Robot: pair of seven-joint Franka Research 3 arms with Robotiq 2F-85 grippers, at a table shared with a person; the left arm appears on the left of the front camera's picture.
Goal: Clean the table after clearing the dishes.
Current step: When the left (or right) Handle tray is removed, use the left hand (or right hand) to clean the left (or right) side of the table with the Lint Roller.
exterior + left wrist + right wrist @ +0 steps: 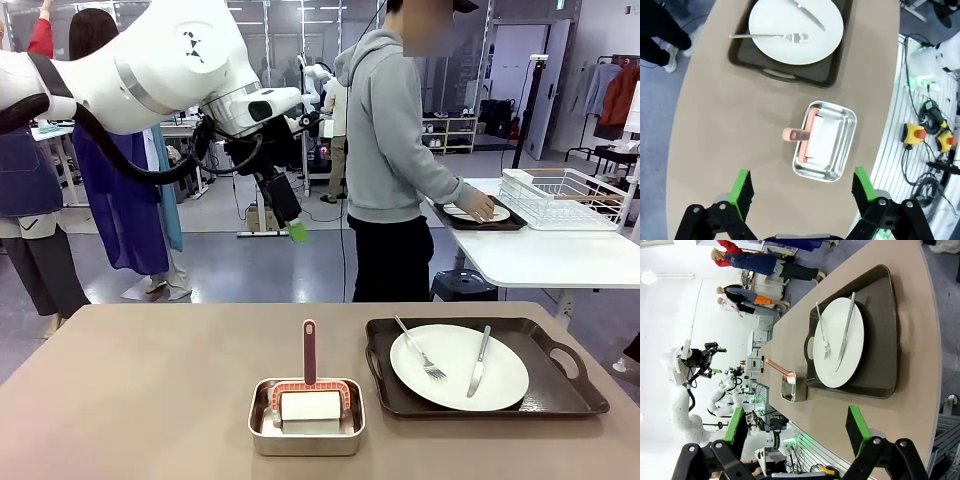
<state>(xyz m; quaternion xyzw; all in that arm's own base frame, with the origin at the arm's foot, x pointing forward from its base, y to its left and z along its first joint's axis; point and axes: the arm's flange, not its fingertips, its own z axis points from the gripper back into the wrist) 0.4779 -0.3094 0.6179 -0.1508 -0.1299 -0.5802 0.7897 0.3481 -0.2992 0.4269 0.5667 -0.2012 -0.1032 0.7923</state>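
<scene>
Resting on the table (150, 400): one tray (572, 388), plate (505, 388), fork (420, 350), knife (480, 362) and pan (257, 425) each; both arms' jaws spread wide, empty.

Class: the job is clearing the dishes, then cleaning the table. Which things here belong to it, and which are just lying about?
Job: table; near tray with plate, fork, knife; far tray at the person's hand; likely the pink-handled wiper in the steel pan.
Lying about: wire dish rack; stop buttons; cables.
</scene>
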